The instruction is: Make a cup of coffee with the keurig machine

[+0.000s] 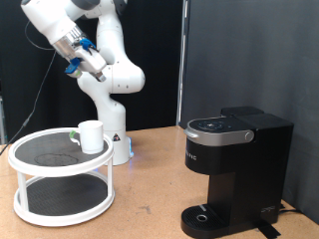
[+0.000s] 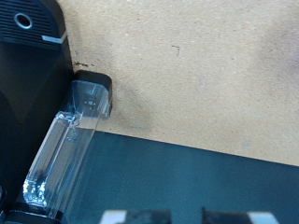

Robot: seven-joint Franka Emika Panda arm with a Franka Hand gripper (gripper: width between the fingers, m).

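**Mia:** Brown wood table [image 1: 150, 174], black curtain behind. What sits closest to us?

**Ben:** One keurig machine [image 1: 231, 169], low on the exterior view's right. It is black and boxy, its lid is down, and its round drip base has nothing on it.

**Mia:** How many cups?

**Ben:** One cup [image 1: 91, 136]. It is white and stands upright on the top shelf of one round white rack [image 1: 60, 184] with two shelves, on the exterior view's left, well apart from the machine.

**Mia:** And farther back?

**Ben:** One white robot arm [image 1: 108, 75]. Its gripper [image 1: 72, 62] hangs high near the exterior view's top left, above the rack, touching nothing.

**Mia:** Is the hand open or closed?

**Ben:** I cannot tell. The wrist view shows only the table, the machine's black side, one clear plastic part beside it and the gripper's two fingertips.
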